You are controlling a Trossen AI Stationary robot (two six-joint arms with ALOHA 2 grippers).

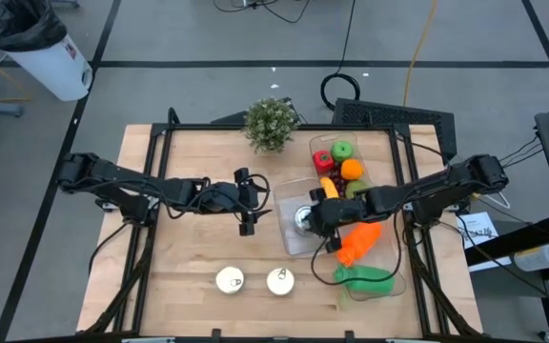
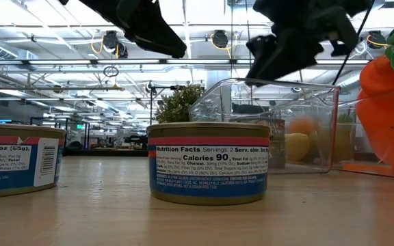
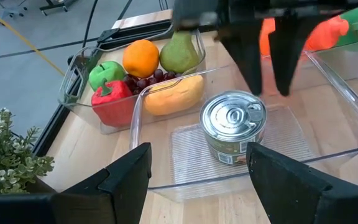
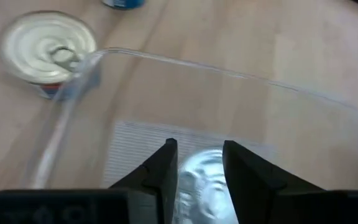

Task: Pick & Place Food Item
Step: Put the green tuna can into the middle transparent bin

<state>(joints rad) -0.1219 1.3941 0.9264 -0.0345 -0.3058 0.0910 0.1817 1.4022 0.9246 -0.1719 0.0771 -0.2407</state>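
Note:
A silver-topped can (image 3: pixel 234 124) stands upright on its base on the floor of a clear plastic tray (image 3: pixel 347 106), near the table's middle (image 1: pixel 303 219). My right gripper (image 3: pixel 271 92) hovers just above the can with its fingers slightly apart and pointing down; the lid shows between them in the right wrist view (image 4: pixel 202 180). Nothing is between the fingers. My left gripper (image 1: pixel 254 204) stands open to the tray's left, facing the can, and touches nothing. Two more cans (image 1: pixel 230 279) (image 1: pixel 280 280) stand upright on the table near its front edge.
A second clear bin (image 1: pixel 324 145) at the far right holds toy fruit: red pepper, green apple, orange, pear, grapes, banana. An orange toy bottle (image 1: pixel 360 238) and a green item (image 1: pixel 368 278) lie right of the tray. A small potted plant (image 1: pixel 271 124) stands at the far edge.

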